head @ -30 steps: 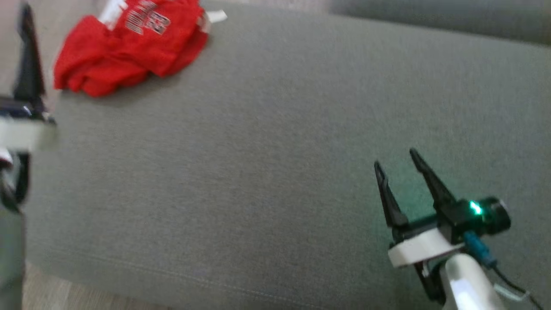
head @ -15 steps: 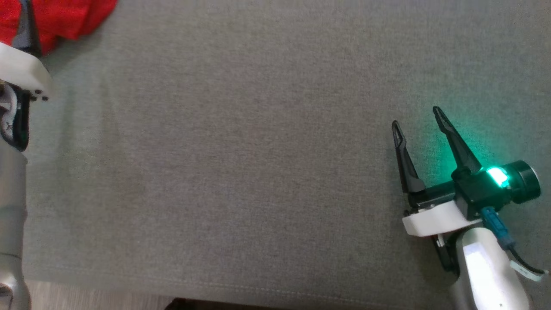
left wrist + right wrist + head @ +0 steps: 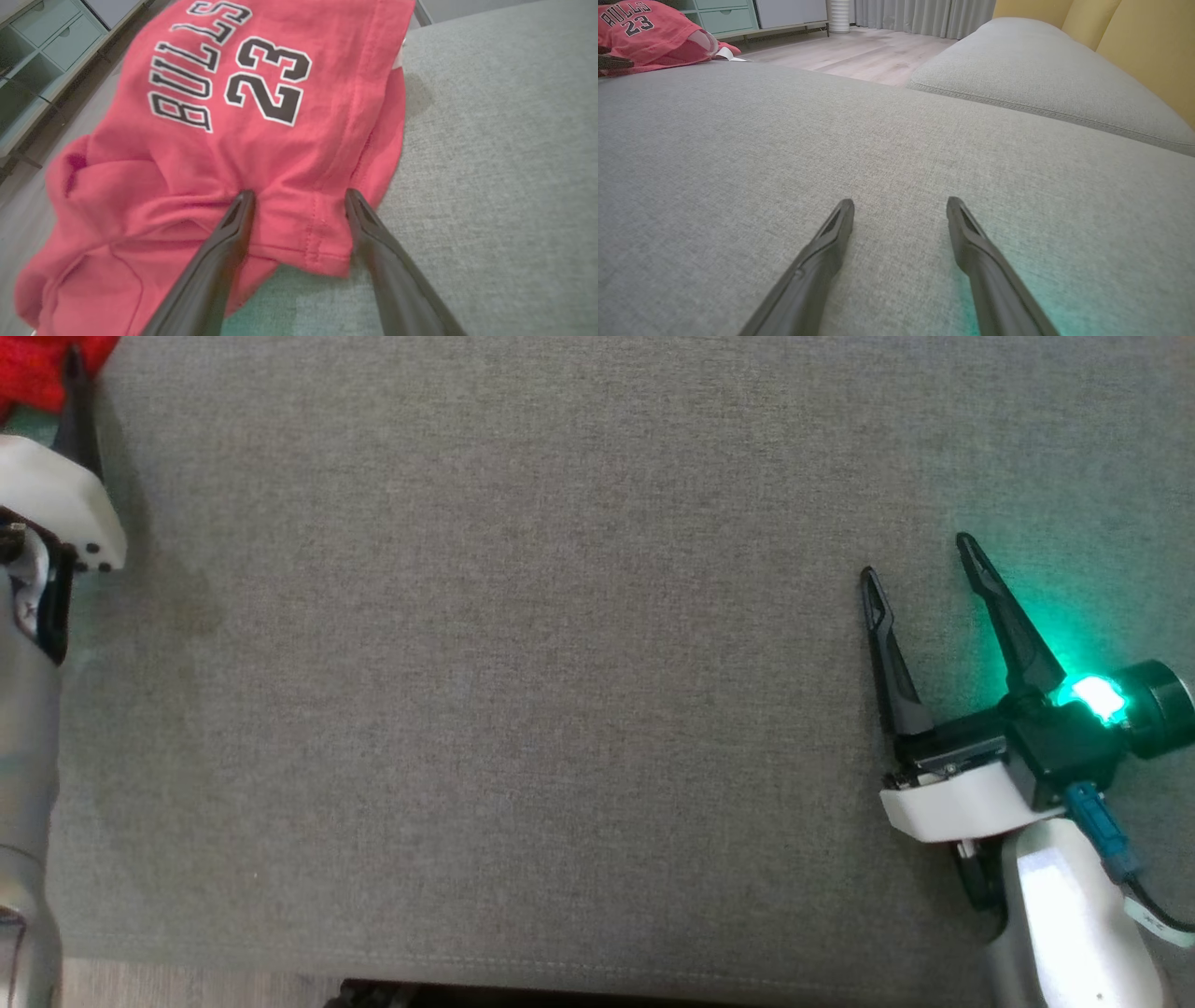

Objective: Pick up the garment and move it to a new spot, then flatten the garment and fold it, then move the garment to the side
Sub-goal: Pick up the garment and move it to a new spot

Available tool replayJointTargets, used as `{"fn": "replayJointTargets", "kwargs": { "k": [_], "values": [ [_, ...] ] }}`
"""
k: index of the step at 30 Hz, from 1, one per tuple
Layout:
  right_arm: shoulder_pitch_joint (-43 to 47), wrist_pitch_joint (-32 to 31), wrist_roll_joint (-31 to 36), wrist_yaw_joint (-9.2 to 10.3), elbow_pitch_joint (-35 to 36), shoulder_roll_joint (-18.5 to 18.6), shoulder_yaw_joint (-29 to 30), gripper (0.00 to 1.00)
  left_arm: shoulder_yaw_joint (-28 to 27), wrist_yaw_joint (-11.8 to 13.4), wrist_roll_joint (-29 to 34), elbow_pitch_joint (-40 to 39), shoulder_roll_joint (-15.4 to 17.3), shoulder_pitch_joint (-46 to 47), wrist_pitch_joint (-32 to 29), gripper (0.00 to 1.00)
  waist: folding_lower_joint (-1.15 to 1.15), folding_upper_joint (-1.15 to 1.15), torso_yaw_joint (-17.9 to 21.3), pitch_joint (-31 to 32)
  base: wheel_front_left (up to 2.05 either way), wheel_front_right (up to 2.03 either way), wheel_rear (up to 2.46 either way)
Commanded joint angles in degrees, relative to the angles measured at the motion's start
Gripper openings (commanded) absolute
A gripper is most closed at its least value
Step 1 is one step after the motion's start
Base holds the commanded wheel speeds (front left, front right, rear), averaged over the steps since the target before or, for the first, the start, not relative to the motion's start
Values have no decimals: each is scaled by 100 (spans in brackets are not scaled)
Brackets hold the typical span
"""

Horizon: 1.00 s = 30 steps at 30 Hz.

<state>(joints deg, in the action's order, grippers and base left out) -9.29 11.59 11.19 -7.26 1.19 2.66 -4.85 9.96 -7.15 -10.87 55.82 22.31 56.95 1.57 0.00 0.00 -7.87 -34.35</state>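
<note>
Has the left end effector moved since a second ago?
Yes. The left end effector went toward the red shirt: clear of it then, its open fingers now straddle the hem.

Red jersey-knit garment (image 3: 280, 154), black-and-white "BULLS 23" print: crumpled, lying at edge of grey fabric cushion (image 3: 504, 140), head view's ten o'clock.
</note>
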Motion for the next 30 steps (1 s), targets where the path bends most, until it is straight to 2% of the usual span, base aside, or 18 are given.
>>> {"fn": "replayJointTargets", "kwargs": {
  "k": [1,2,3,4,7,9,15,20,30],
  "values": [
    [-43,-19,63,-23,8,21,-77,100,-84,-16,-12,-14,292,147,6,100,0,0,8,-7,0,0,0],
    [-43,-17,62,-23,6,21,-73,100,-64,-18,-30,73,270,174,0,97,0,0,11,-8,0,0,0],
    [-46,-16,59,-23,1,21,-70,100,-41,-20,-46,150,254,205,0,86,0,0,13,-7,0,0,0],
    [-51,-15,55,-23,-4,21,-69,100,-18,-21,-57,216,243,237,12,54,0,0,12,-4,0,0,0],
    [-74,-9,27,-23,-23,21,-65,100,65,-25,-76,376,205,322,73,16,0,0,-6,28,0,0,0],
    [-83,-1,12,-23,-44,21,-67,100,120,-27,-88,455,191,368,119,0,0,0,-21,62,0,0,0],
    [-93,33,-45,-23,-165,21,-65,100,309,-32,-143,520,171,484,415,0,0,0,-88,225,0,0,0],
    [-83,93,-168,-23,-355,21,-111,100,512,-33,-471,333,187,576,593,0,0,0,-129,536,0,0,0],
    [-45,254,-574,-23,-860,21,-192,100,1296,-33,-982,-534,698,779,405,0,0,0,-21,1468,0,0,0]
  ]
}}
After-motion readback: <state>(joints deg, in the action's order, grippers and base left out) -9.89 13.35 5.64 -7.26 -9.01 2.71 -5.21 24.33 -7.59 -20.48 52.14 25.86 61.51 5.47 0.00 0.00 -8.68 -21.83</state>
